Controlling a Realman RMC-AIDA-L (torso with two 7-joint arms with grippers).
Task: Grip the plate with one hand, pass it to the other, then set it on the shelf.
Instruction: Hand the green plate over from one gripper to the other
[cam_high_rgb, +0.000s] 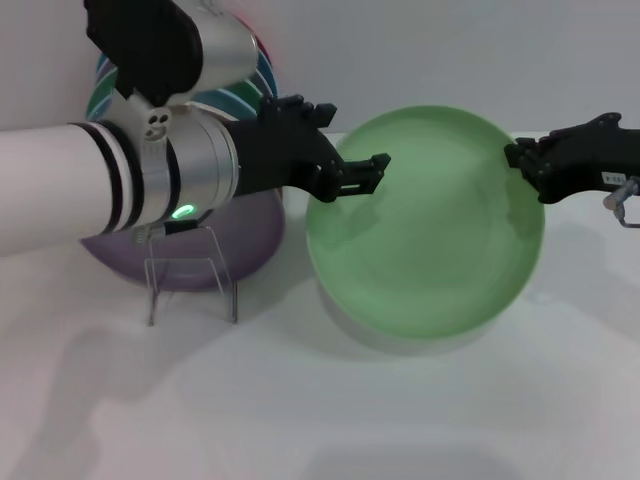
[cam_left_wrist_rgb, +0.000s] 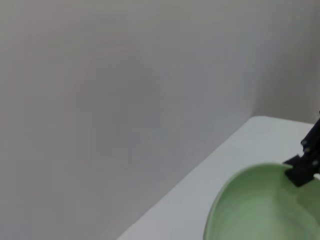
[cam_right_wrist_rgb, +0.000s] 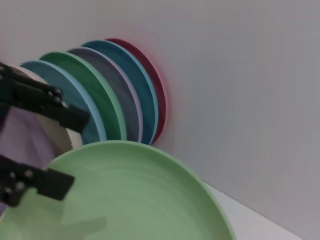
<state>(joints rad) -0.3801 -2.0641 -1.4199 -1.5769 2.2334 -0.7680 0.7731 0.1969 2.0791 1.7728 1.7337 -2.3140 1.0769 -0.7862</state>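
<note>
The pale mint-green plate (cam_high_rgb: 430, 225) is held up off the table, tilted so its face shows; it also shows in the left wrist view (cam_left_wrist_rgb: 260, 210) and the right wrist view (cam_right_wrist_rgb: 130, 195). My right gripper (cam_high_rgb: 525, 160), slim and black, is shut on the plate's right rim; one of its fingers (cam_left_wrist_rgb: 302, 170) shows on the rim. My left gripper (cam_high_rgb: 350, 178), chunky with a silver cuff, is at the plate's left rim. Its jaws (cam_right_wrist_rgb: 67, 150) stand apart, one on each side of the rim. The metal wire shelf (cam_high_rgb: 190, 285) stands on the table below the left arm.
A lilac-purple plate (cam_high_rgb: 250, 240) leans behind the shelf. A row of coloured plates (cam_right_wrist_rgb: 125, 95) stands on edge against the back wall, behind the left arm (cam_high_rgb: 255, 80). The white table (cam_high_rgb: 400, 420) runs to the wall.
</note>
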